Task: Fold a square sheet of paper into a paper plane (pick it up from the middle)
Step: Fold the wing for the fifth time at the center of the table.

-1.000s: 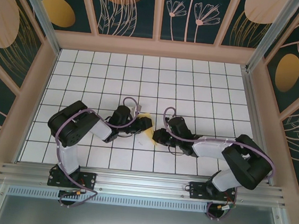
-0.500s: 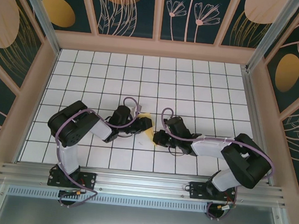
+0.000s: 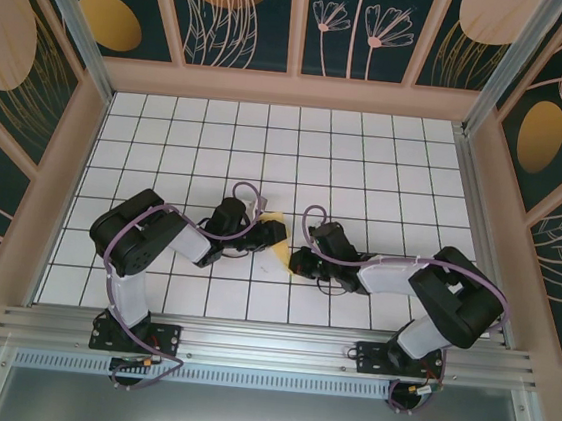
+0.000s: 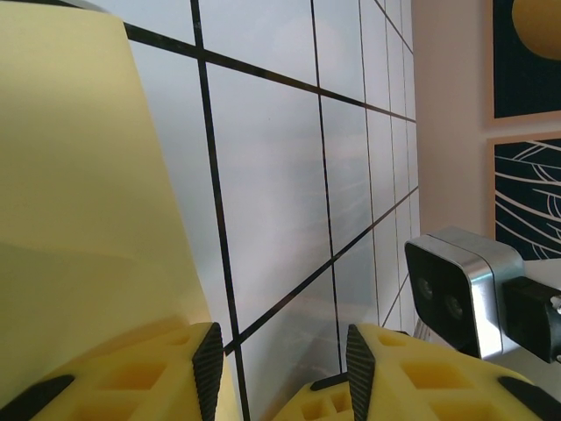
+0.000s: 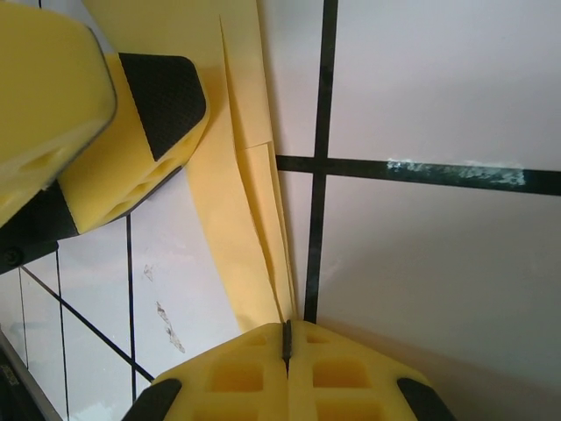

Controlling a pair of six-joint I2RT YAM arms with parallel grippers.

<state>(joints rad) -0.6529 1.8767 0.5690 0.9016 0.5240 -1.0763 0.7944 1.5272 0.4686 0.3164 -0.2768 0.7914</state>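
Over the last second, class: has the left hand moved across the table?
No. The left hand sits over the same grid lines of the table, beside the yellow paper, as a second ago.

Bright, even light falls from above; the white table [image 3: 368, 149] carries faint glare and soft shadows. Wrist views blur slightly at their near edges.

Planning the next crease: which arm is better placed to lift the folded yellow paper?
Right. The right gripper appears shut on the edge of the thin folded yellow paper; the left gripper stands open, one finger over it.
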